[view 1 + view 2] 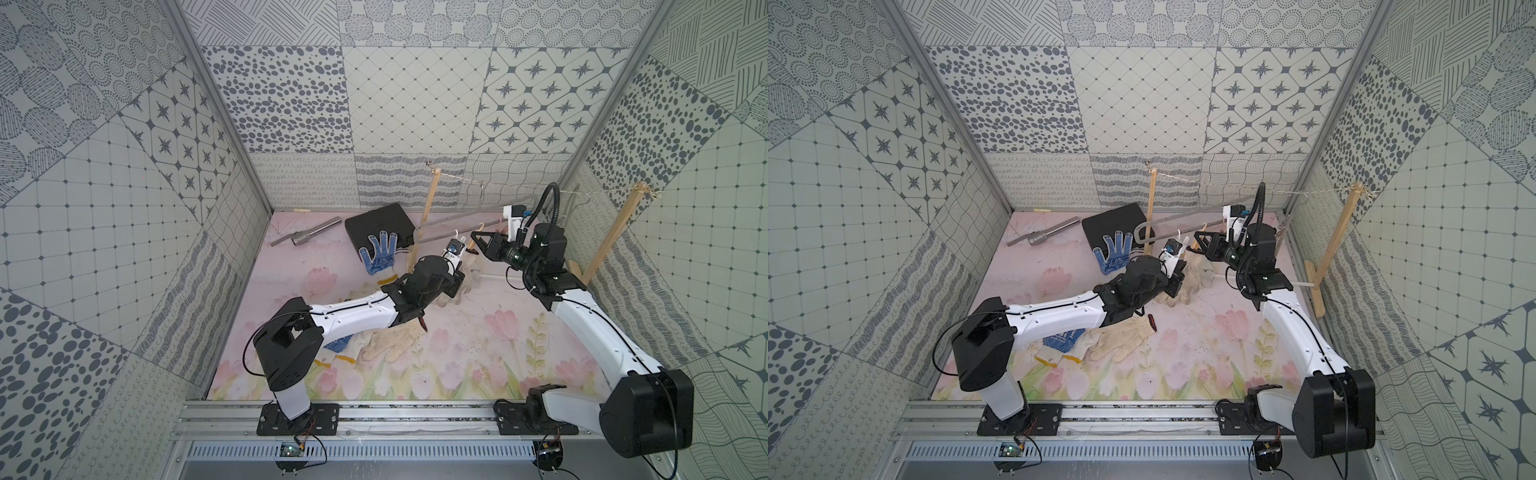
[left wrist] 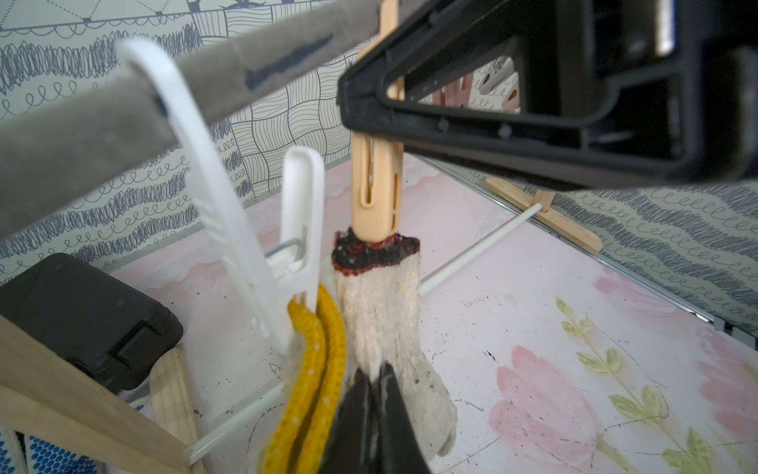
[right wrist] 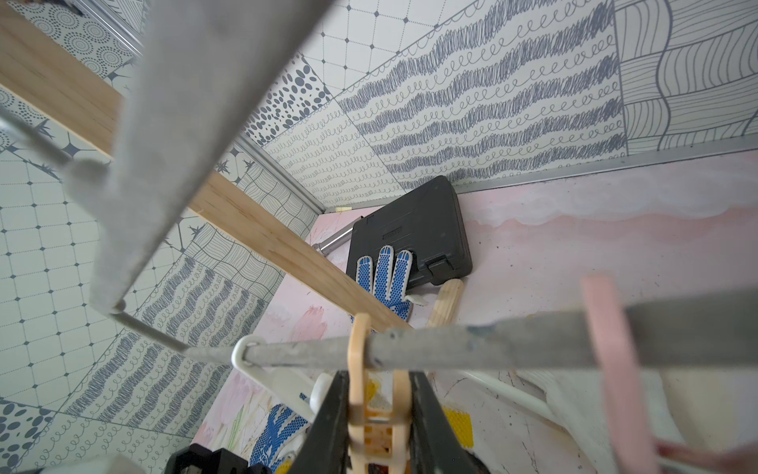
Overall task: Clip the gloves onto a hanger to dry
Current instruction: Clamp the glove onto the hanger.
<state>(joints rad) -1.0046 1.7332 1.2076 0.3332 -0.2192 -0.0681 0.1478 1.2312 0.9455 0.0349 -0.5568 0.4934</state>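
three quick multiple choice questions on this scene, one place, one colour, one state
1. The blue-dotted knitted glove has its fingers on: A) a black plastic case B) a red bucket C) a wire basket
2. The plastic peg squeezed by the right gripper is: A) green B) peach C) blue
3. The left gripper is: A) wide open B) shut on a cream knitted glove C) holding a bottle

1 A, its fingers overlap the case; 2 B, peach shows between the gripper's fingers; 3 B, closed fingers pinch the cloth.
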